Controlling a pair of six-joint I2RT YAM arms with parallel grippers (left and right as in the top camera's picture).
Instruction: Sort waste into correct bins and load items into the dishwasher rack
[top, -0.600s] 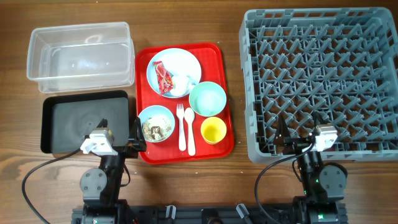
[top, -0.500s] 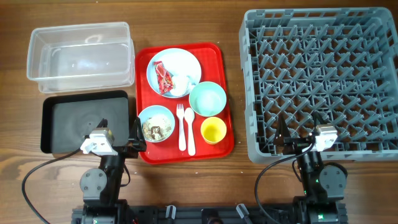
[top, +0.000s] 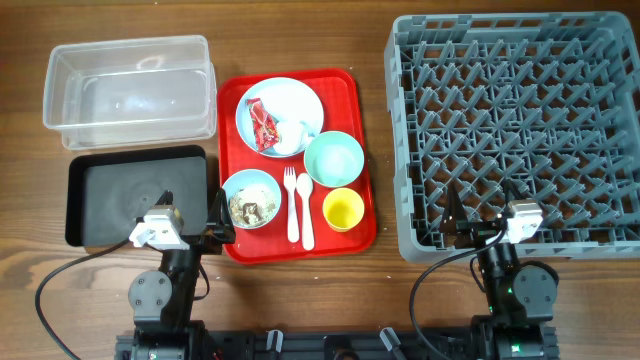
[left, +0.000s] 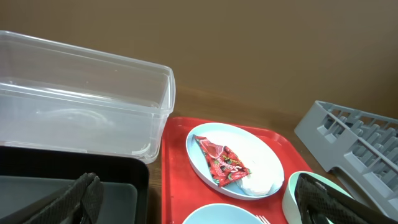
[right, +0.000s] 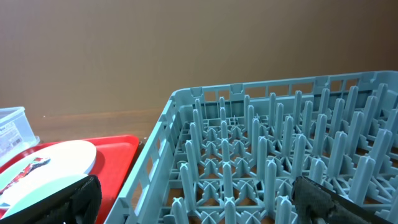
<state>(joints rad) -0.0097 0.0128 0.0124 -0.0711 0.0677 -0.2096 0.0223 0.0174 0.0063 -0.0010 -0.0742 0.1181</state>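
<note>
On the red serving tray (top: 345, 100), a pale blue plate (top: 300, 100) holds the red wrapper (top: 264, 128) and white napkin (top: 293, 138). A blue bowl (top: 232, 186) holds food scraps (top: 252, 207). The mint bowl (top: 334, 158), yellow cup (top: 343, 209), fork (top: 291, 205) and spoon (top: 305, 212) lie beside it. The clear tub (top: 128, 90) and black tray (top: 135, 195) sit left, the grey rack (top: 520, 130) right. My left gripper (top: 192, 205) is open and empty at the black tray's near right corner (left: 199, 205). My right gripper (top: 480, 205) is open and empty over the rack's near edge (right: 199, 202).
The left wrist view shows the wrapper (left: 222, 163) and napkin (left: 258, 180) on the plate, the tub (left: 81, 106) behind the black tray (left: 124, 193). The right wrist view shows the rack's pegs (right: 280, 155) and the red tray's edge (right: 118, 155). The tabletop is wooden.
</note>
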